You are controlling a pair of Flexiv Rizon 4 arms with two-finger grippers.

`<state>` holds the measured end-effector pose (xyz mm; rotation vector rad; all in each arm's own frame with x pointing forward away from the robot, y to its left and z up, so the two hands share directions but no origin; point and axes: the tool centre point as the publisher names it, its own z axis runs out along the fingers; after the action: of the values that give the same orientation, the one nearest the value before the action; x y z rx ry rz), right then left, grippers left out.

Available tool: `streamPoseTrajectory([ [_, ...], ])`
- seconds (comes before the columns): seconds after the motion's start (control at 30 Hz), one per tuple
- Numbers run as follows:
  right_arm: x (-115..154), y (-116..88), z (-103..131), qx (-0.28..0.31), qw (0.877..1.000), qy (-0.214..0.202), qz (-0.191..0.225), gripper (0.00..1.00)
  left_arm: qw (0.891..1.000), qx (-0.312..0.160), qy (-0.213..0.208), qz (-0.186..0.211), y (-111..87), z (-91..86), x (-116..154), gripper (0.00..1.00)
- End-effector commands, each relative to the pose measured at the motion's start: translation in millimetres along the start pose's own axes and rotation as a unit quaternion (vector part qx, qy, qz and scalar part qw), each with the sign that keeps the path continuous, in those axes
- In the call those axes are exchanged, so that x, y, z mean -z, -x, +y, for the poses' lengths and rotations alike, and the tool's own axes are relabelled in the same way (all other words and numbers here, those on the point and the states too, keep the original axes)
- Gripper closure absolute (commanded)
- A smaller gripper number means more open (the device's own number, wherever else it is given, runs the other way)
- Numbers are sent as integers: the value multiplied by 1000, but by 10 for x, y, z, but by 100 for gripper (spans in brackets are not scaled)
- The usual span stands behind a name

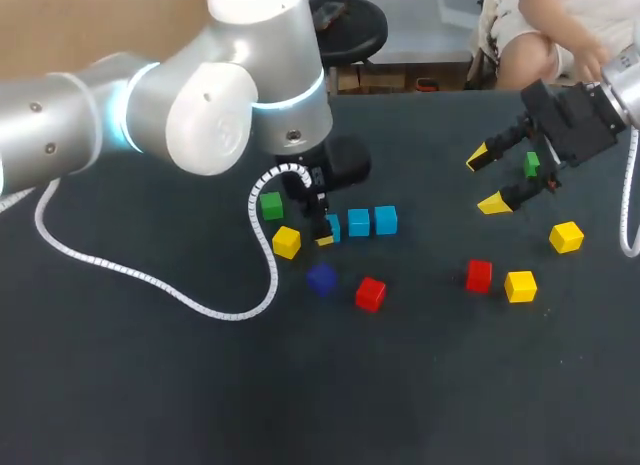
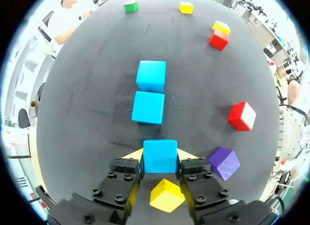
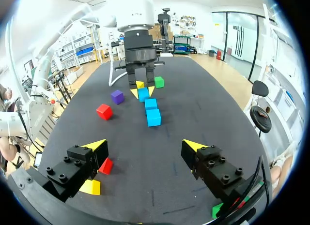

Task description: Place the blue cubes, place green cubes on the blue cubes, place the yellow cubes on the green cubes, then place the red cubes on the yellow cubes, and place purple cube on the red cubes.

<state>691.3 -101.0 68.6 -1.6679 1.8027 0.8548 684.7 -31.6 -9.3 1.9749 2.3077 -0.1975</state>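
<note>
left claw (image 2: 160, 155), blue cube (image 2: 160, 161) gripped — table (image 1: 150, 385) centre

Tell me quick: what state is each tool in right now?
Left tool: closed on a small light-blue cube.
Right tool: open, holding nothing.

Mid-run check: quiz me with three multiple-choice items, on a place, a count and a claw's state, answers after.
1. Where is the purple cube? A) on the table beside the left claw B) atop a blue cube C) atop a green cube
2. How many blue cubes? A) two B) three C) four
3. The right claw is: A) open, empty B) shut on a yellow cube C) shut on a red cube
Answers: A, it lies right beside that claw; B, three in a row; A, it stands wide with nothing in it.
</note>
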Motion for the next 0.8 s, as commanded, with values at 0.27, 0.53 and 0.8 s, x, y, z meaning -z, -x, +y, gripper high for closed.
streamPoseTrajectory([
  [0.27,0,-1,2,1,1000,0,-1,0,1000,-10,13,-1,19,164,5,100],
  [0.53,0,-1,2,1,1000,0,-1,0,1000,-8,18,1,-12,198,11,100],
  [0.8,0,-1,2,1,1000,0,-1,0,1000,-1,10,-14,-37,200,-109,100],
])
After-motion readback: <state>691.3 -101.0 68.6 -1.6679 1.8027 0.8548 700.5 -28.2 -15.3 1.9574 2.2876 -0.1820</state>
